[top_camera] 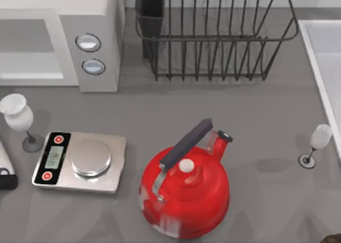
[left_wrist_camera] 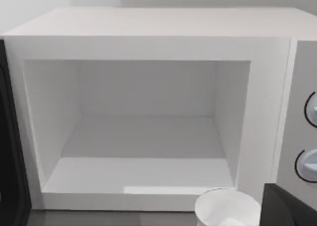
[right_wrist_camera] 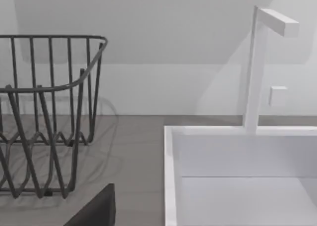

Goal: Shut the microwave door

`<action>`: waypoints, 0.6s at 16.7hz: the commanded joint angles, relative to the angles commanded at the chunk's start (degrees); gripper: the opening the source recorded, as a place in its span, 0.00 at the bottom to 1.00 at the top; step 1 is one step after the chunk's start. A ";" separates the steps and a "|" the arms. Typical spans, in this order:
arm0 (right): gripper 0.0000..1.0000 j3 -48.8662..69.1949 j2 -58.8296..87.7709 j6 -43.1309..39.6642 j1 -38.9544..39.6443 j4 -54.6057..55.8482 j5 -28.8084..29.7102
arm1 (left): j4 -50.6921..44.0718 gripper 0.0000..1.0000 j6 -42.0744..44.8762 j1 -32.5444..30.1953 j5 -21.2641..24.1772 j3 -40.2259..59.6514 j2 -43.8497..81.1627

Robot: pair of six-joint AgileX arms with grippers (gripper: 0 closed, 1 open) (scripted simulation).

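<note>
The microwave point(top_camera: 98, 8) stands at the back left, a big white box with a grey panel and two round dials point(top_camera: 88, 42). Its cavity point(left_wrist_camera: 143, 137) is open and bare inside. The microwave door point(left_wrist_camera: 10, 151) is swung out, a dark strip beside the opening in the left wrist view. My left gripper point(top_camera: 5, 173) sits at the table's left edge, in front of the microwave and facing into it. A dark bit of my right arm point(top_camera: 333, 237) is at the front right corner.
A wine glass point(top_camera: 17, 115) stands just in front of the microwave, and its rim point(left_wrist_camera: 228, 211) is close to my left gripper. Nearby are a steel scale point(top_camera: 80, 160), a red kettle point(top_camera: 186, 189), a wire dish rack point(top_camera: 213, 35), a second glass point(top_camera: 318, 142) and a sink point(top_camera: 325, 56).
</note>
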 joint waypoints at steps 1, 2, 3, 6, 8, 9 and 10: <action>1.00 0.00 0.00 0.00 0.00 0.00 0.00 | 1.32 0.00 0.03 -0.36 -0.35 0.28 1.40; 1.00 0.00 0.00 0.00 0.00 0.00 0.00 | 2.98 0.00 0.06 -0.80 -0.79 0.62 3.40; 1.00 0.00 0.00 0.00 0.00 0.00 0.00 | 4.80 0.00 0.09 -1.27 -1.26 0.99 5.77; 1.00 0.00 0.00 0.00 0.00 0.00 0.00 | 9.55 0.00 0.18 -2.55 -2.53 1.98 11.80; 1.00 0.00 0.00 0.00 0.00 0.00 0.00 | 11.29 0.00 0.21 -3.03 -3.00 2.35 13.87; 1.00 0.00 0.00 0.00 0.00 0.00 0.00 | 11.46 0.00 0.22 -3.07 -3.04 2.38 14.04; 1.00 0.00 0.00 0.00 0.00 0.00 0.00 | 11.46 0.00 0.22 -3.07 -3.04 2.38 14.04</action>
